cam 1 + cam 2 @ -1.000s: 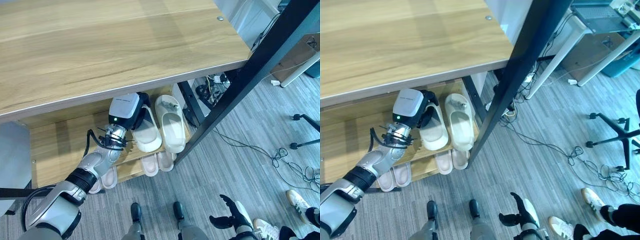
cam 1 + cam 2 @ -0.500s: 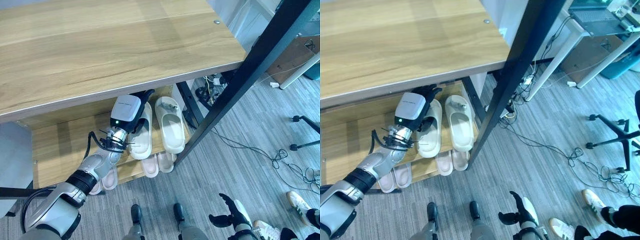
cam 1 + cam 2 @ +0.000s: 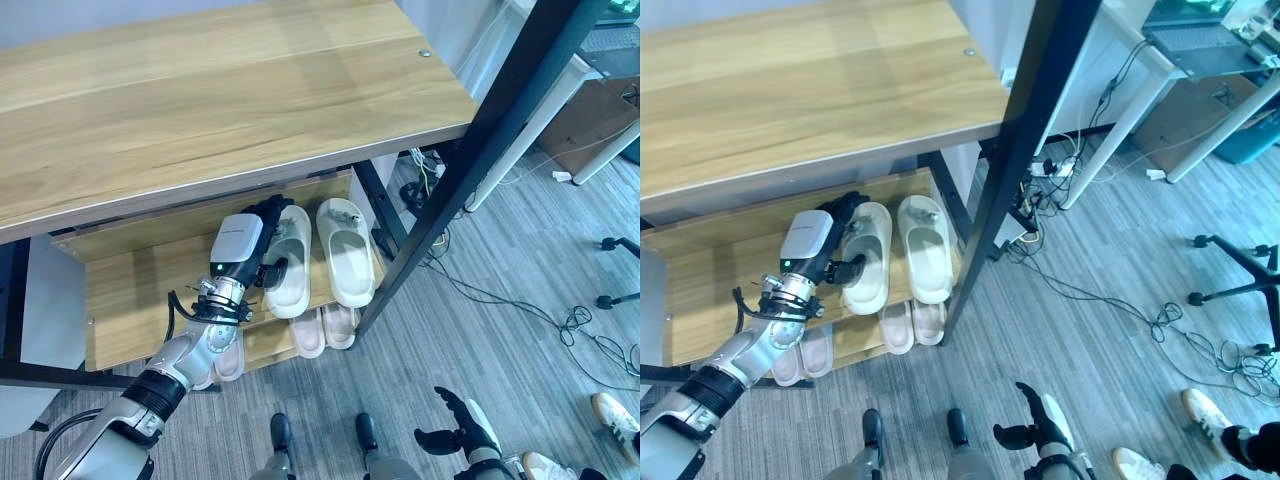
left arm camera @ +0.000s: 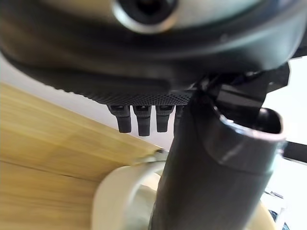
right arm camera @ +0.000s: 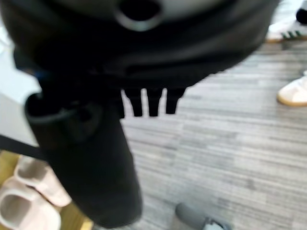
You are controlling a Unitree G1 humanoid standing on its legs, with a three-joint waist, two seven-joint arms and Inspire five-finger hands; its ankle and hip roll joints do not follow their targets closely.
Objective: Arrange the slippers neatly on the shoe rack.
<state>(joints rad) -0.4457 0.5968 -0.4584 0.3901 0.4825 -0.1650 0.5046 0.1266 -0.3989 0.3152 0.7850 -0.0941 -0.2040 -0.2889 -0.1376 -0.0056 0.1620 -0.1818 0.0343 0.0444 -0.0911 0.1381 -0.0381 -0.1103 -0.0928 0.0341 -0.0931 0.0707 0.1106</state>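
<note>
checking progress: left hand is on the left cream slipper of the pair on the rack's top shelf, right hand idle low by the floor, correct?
Not quite. The left hand and cream slipper are on the rack's middle shelf, under the top board, as the left eye view shows. The right hand does hang idle low.

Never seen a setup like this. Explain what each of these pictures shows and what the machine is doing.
This is a humanoid robot with two arms. Two pictures come from cameras in its head, looking down; two come from cameras on its wrists, close behind each robot hand.

Below sits a wooden shoe rack with a black metal frame. On its middle shelf lie two cream foam slippers side by side. The left robot hand reaches in and lets go of the left cream slipper; the right cream slipper lies free beside it. Pale pink slippers rest on the lower shelf. The right robot hand hangs idle, open, over the grey floor.
</note>
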